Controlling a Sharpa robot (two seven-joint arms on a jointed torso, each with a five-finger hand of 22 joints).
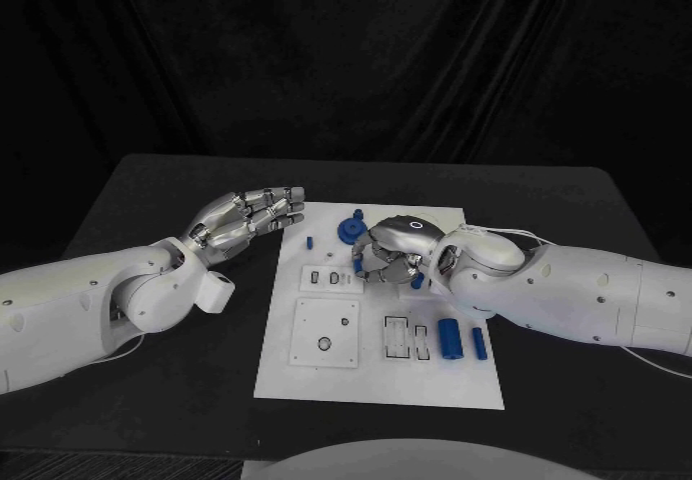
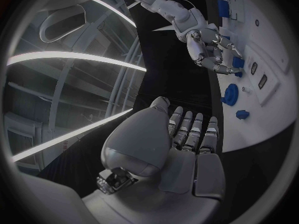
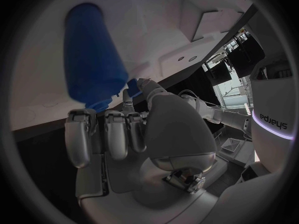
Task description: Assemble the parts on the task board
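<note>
Smooth blue cylindrical part [image 3: 93, 55]; white task board [image 1: 433, 375]

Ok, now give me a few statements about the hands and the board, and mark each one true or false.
1. The left hand is over the black table beside the board, holding nothing. True.
2. The right hand is off the board, over bare table. False: it is over the task board.
3. The two blue parts lie side by side near the board's right edge. True.
4. The board is black. False: it is white.
5. A round blue part sits near the board's far edge. True.
</note>
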